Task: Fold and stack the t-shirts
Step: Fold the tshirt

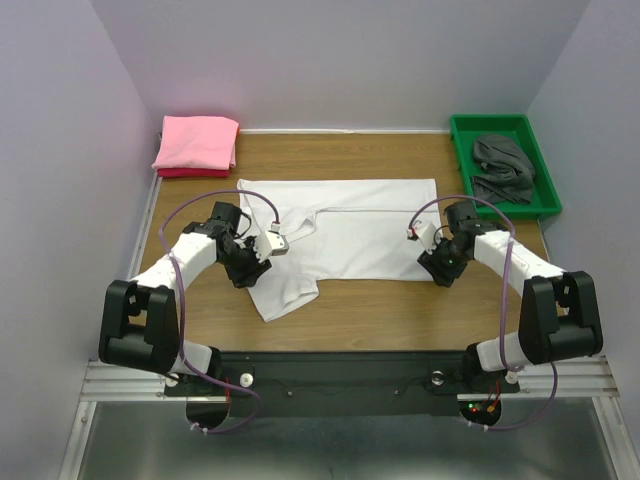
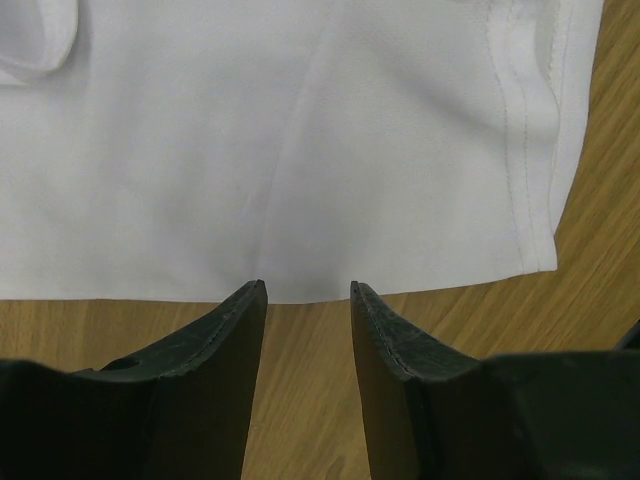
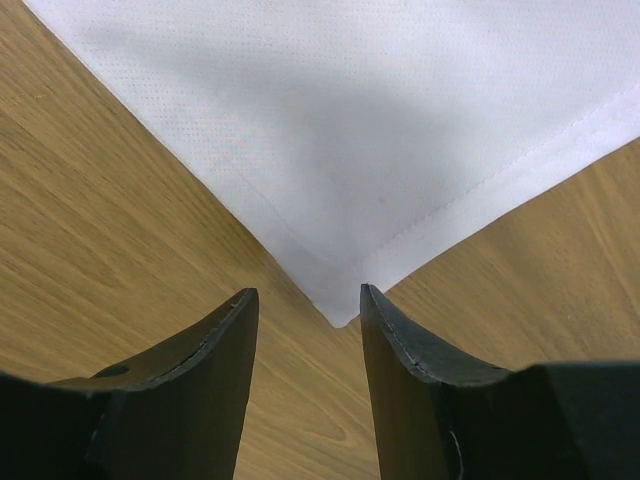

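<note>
A white t-shirt (image 1: 345, 235) lies spread flat in the middle of the table, one part trailing toward the near left. My left gripper (image 1: 248, 272) stands open at the shirt's left side; in its wrist view the fingertips (image 2: 255, 295) reach just over the cloth's edge (image 2: 300, 200), with that edge between them. My right gripper (image 1: 442, 272) is open at the near right corner, and that corner (image 3: 345, 315) pokes in between its fingertips, unclamped. A folded pink t-shirt (image 1: 196, 143) rests at the back left. A crumpled dark grey t-shirt (image 1: 503, 165) lies in the tray.
A green plastic tray (image 1: 462, 150) sits at the back right corner of the wooden table (image 1: 380, 305). Pale walls close in the back and both sides. The arm bases stand at the near edge.
</note>
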Action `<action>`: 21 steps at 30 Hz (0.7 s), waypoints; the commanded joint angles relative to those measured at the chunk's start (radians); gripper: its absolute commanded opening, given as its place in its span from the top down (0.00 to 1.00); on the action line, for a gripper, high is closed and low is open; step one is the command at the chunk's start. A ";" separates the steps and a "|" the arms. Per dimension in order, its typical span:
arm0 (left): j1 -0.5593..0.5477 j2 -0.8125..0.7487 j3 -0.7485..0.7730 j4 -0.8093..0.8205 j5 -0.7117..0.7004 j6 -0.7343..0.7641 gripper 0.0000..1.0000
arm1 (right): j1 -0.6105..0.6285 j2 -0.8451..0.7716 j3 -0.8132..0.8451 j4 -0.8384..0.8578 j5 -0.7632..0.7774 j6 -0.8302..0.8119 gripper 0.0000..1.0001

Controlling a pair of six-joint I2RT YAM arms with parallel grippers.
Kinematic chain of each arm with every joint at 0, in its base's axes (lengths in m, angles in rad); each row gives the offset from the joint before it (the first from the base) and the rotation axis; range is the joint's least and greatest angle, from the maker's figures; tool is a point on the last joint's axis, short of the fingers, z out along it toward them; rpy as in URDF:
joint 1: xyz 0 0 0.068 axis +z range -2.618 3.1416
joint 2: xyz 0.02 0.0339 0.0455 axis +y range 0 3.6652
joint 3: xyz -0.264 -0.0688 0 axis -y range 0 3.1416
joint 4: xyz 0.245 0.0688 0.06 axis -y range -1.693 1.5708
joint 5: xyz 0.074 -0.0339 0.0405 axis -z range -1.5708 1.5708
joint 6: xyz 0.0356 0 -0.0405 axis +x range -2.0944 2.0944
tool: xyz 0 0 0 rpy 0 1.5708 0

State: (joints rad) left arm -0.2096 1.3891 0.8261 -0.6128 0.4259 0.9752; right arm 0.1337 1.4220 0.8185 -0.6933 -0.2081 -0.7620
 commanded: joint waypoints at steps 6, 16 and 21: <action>-0.005 0.014 0.005 0.002 -0.006 0.033 0.50 | 0.023 0.000 0.005 0.040 0.027 -0.031 0.50; -0.045 0.036 -0.054 0.018 -0.029 0.060 0.49 | 0.024 0.046 -0.055 0.126 0.082 -0.026 0.71; -0.066 0.071 -0.107 0.074 -0.068 0.046 0.49 | 0.023 0.057 -0.055 0.136 0.101 -0.030 0.79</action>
State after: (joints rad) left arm -0.2619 1.4391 0.7567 -0.5625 0.3859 1.0183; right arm 0.1516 1.4548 0.7765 -0.6083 -0.1349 -0.7883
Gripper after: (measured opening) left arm 0.506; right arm 0.226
